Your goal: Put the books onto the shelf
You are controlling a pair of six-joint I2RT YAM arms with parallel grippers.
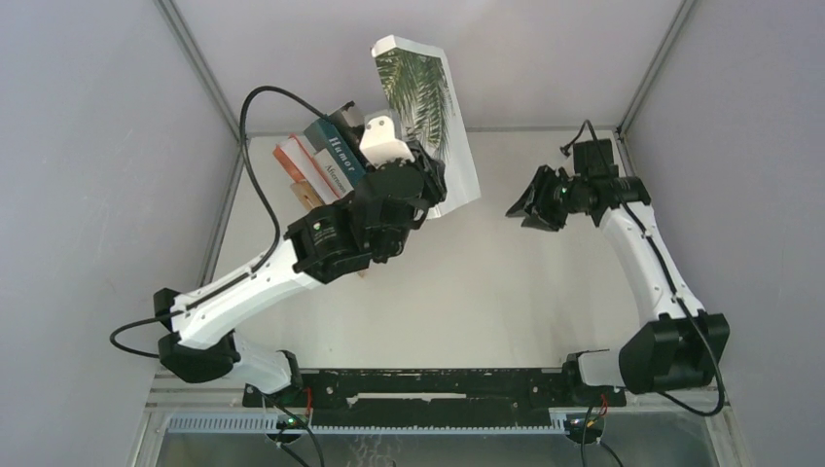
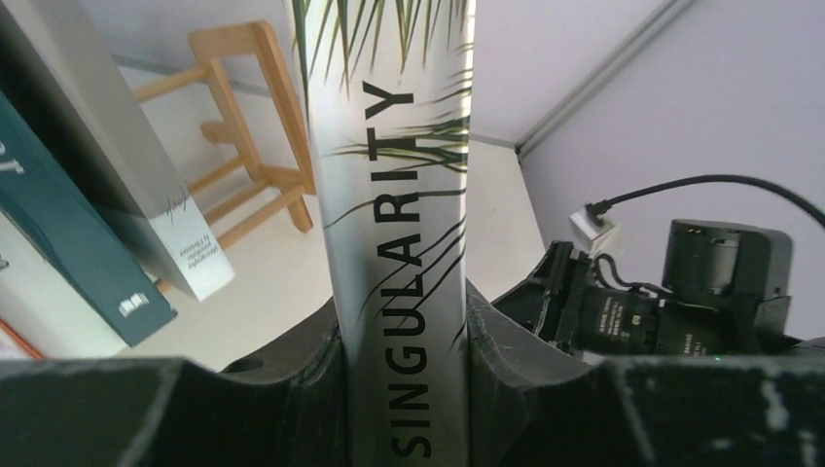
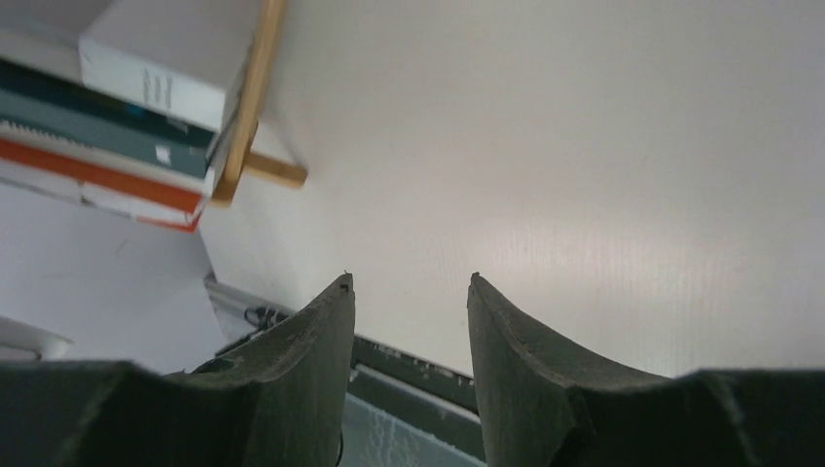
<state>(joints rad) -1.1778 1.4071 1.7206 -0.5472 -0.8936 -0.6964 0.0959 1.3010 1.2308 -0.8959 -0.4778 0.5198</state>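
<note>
In the upper middle of the overhead view, the left gripper is clamped on the palm-leaf book, just right of the shelf holding the other books, while the right gripper at right gapes empty.

The white table carries the light-wood shelf at far left — books side by side in it.

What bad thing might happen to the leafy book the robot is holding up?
The left gripper pinches the palm-leaf book only near one end, so it might tilt or slip out. Going in, it could bump the end frame of the shelf or the grey-white book leaning there. The open right gripper looks too far off to help.
</note>
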